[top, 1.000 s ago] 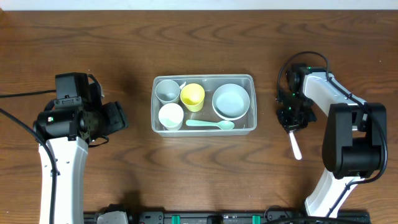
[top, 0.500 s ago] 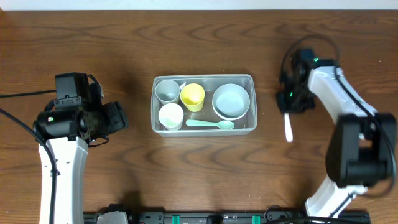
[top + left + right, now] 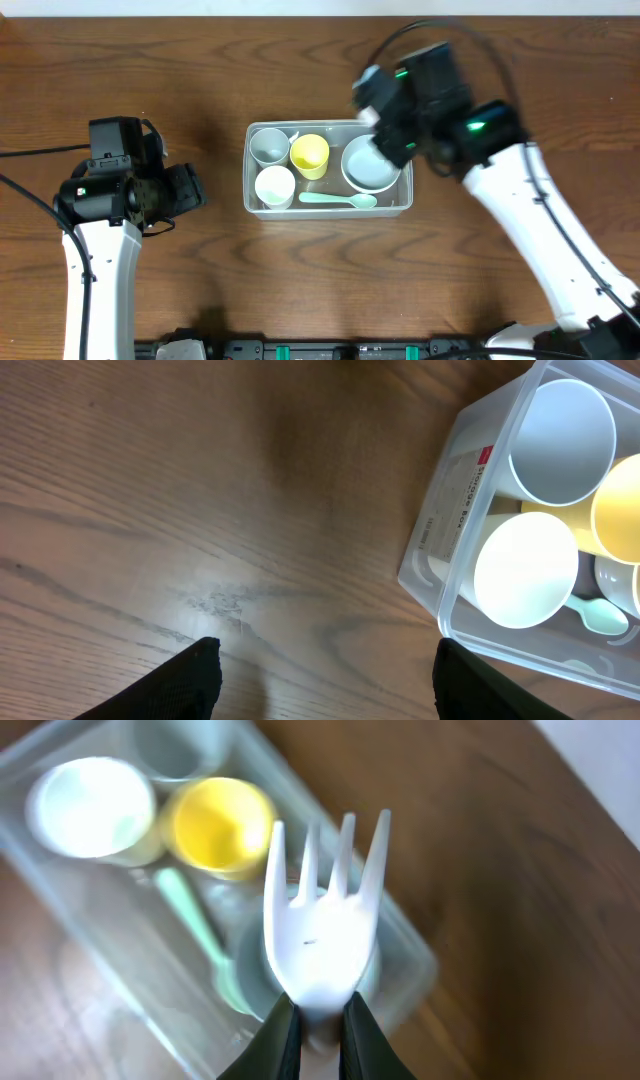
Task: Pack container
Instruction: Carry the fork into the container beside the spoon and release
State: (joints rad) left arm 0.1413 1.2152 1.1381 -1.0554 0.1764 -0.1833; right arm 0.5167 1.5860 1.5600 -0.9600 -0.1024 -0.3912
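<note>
Your left tool (image 3: 325,685) is spread wide over the smooth brown wood counter (image 3: 150,510), with open room up to the left edge of the clear plastic tub with rounded corners (image 3: 247,170). The tub lies mid-counter. In it you can count three round cups: a grey cup (image 3: 269,146), a yellow cup (image 3: 310,155) and a white cup (image 3: 275,186). There is also one pale round bowl (image 3: 372,163) and one mint spoon (image 3: 340,200). Your right tool (image 3: 320,1030) pinches one white plastic fork (image 3: 325,920) over the bowl.
</note>
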